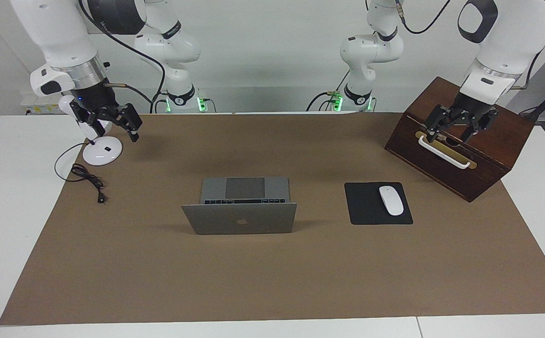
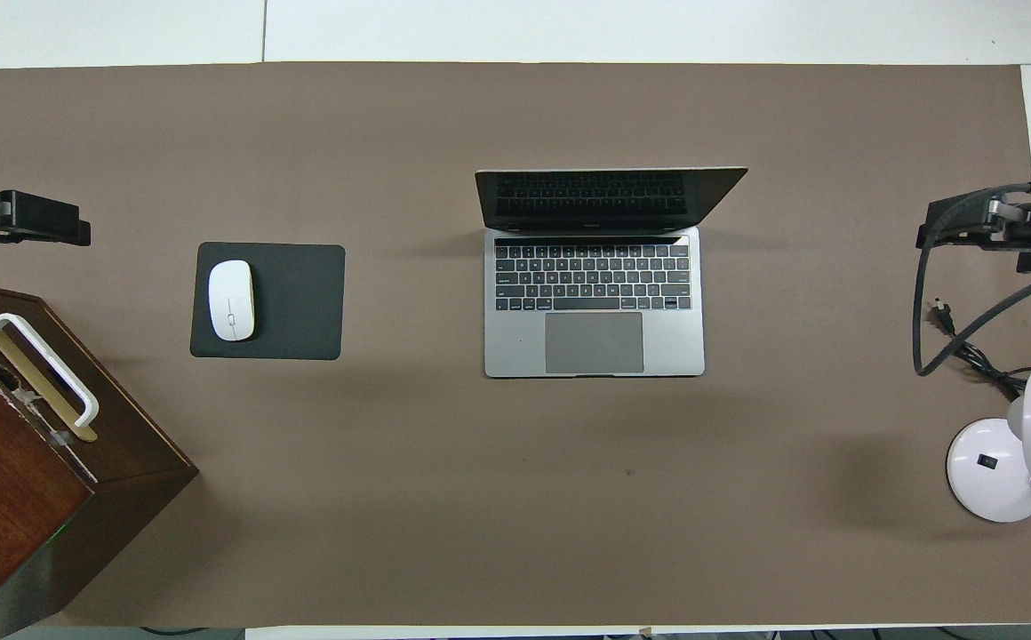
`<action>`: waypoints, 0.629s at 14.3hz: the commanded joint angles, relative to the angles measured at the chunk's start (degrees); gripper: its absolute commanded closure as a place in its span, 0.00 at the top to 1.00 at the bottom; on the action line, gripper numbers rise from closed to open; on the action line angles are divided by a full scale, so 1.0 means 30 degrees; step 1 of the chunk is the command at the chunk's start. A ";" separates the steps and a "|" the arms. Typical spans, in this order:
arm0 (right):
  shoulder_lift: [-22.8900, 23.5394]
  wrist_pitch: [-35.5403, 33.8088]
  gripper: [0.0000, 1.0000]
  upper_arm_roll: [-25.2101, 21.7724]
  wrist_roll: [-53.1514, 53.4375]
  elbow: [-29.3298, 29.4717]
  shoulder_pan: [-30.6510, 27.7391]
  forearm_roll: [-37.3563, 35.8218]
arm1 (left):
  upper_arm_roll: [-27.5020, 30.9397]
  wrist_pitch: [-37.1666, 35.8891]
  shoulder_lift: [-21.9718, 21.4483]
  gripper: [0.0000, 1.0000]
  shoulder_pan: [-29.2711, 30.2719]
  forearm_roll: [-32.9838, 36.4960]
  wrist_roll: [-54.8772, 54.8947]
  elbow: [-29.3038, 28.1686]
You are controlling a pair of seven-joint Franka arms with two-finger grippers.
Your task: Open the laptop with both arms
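The silver-grey laptop stands open in the middle of the brown mat, lid raised with the apple logo turned away from the robots. Its black keys and grey trackpad show in the overhead view. My left gripper hangs open and empty high above the mat beside the wooden box at the left arm's end, well away from the laptop; it shows at the edge of the overhead view. My right gripper hangs open and empty high above the mat at the right arm's end.
A black mouse pad with a white mouse lies beside the laptop toward the left arm's end. A dark wooden box with a white handle stands there too. A white desk lamp and its black cable are at the right arm's end.
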 commanded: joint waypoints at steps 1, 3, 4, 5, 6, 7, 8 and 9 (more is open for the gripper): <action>0.0163 -0.0385 1.00 0.0087 0.0109 0.0254 -0.0128 0.0281 | -0.0251 0.0418 -0.0590 1.00 0.0238 0.0393 -0.0318 -0.0735; 0.0134 -0.0415 1.00 0.0058 -0.0794 0.0225 -0.0157 0.0251 | -0.0251 0.0360 -0.0590 1.00 0.0238 0.0393 -0.0289 -0.0735; 0.0134 -0.0386 1.00 0.0057 -0.0916 0.0225 -0.0216 0.0251 | -0.0251 0.0359 -0.0590 1.00 0.0209 0.0393 -0.0289 -0.0735; 0.0134 -0.0386 1.00 0.0057 -0.0917 0.0225 -0.0245 0.0251 | -0.0222 0.0359 -0.0590 1.00 0.0267 0.0393 -0.0289 -0.0735; 0.0134 -0.0386 1.00 0.0057 -0.0917 0.0225 -0.0275 0.0251 | -0.0222 0.0301 -0.0619 1.00 0.0296 0.0393 -0.0289 -0.0735; 0.0134 -0.0357 1.00 0.0057 -0.0917 0.0225 -0.0275 0.0251 | -0.0193 0.0272 -0.0620 1.00 0.0297 0.0393 -0.0289 -0.0735; 0.0134 -0.0356 1.00 0.0057 -0.0975 0.0196 -0.0275 0.0135 | -0.0193 0.0271 -0.0620 1.00 0.0297 0.0393 -0.0289 -0.0735; 0.0134 -0.0327 1.00 0.0057 -0.1120 0.0167 -0.0246 0.0018 | -0.0193 0.0271 -0.0620 1.00 0.0297 0.0393 -0.0289 -0.0735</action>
